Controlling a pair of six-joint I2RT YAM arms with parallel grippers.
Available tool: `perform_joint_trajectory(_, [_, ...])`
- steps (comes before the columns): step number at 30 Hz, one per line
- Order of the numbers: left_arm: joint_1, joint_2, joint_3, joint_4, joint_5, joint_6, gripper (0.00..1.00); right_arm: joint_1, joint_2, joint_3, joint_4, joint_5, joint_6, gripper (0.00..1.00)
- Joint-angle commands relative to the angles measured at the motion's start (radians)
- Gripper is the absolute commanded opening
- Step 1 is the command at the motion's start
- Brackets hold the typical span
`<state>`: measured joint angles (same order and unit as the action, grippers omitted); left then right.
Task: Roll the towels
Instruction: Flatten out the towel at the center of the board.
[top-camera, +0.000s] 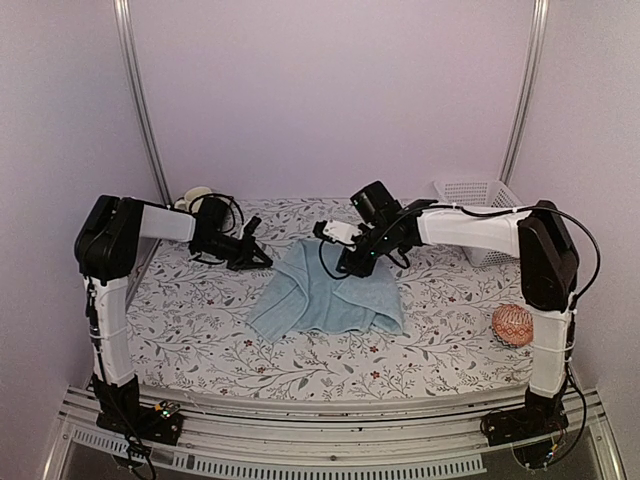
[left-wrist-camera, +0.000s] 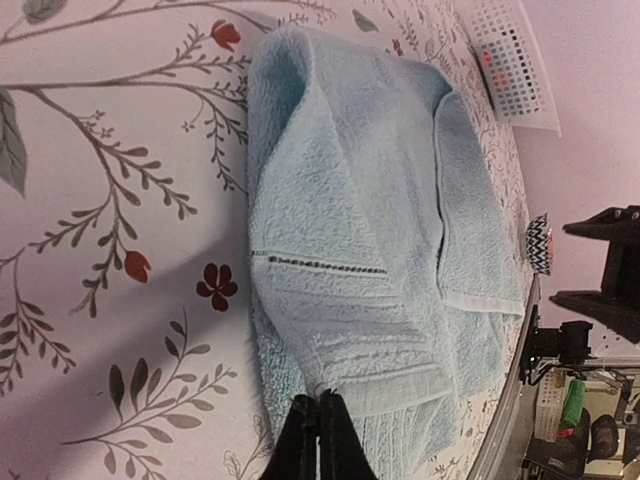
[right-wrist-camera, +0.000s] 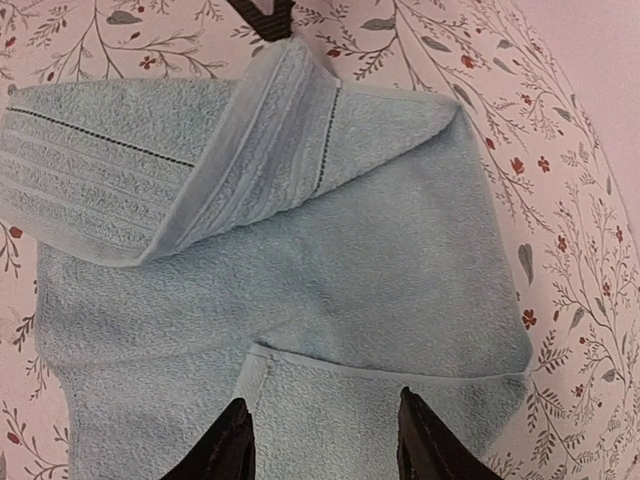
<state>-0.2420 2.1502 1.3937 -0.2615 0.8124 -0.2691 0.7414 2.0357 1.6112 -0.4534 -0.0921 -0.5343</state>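
Near edge: metal rail (top-camera: 330, 440) w/ both arm bases bolted on. L arm (top-camera: 112, 330) stands at left, R arm (top-camera: 470, 228) at right. Both reach inward over the floral table cover (top-camera: 200, 330).

Item 1 – light blue towel (top-camera: 330, 300). Pos.: approx. ctr of the cover, between the two grippers. It lies flat but is not squared, and it is not rolled. One corner is folded over as a triangular flap (right-wrist-camera: 250, 150), w/ hem band and stitched line facing up. A second folded layer lies along the edge nearest the R wrist cam.

Item 2 – L gripper (top-camera: 265, 260). Pos.: low, at the towel's left side. Jaws are together, w/ tips closed on the corner of the flap. This shows in the L wrist view and at the top of the R wrist view.

Item 3 – R gripper (top-camera: 352, 268). Pos.: above the towel's far-right part, pointing down. Fingers (right-wrist-camera: 235, 445) stand apart, w/ cloth below them and nothing held between them. The tips don't touch the cloth.

Misc.:
- White slotted basket (top-camera: 480, 205): far-right corner of the cover, well apart from the towel.
- Orange-pink patterned ball (top-camera: 512, 325): near the R edge, just beside the R arm's upright link.
- Pale object (top-camera: 197, 198): behind the L arm, far left. Type not discernible.
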Motion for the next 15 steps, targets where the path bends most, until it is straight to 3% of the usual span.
perform_joint_trajectory(1, [-0.001,-0.050,-0.002,0.055,0.020,-0.019,0.00,0.063,0.084,0.017,-0.007,0.016,0.007,0.51])
perform_joint_trajectory(15, [0.004,-0.073,-0.017,0.061,0.018,-0.011,0.00,0.082,0.207,0.050,-0.016,0.192,0.049,0.48])
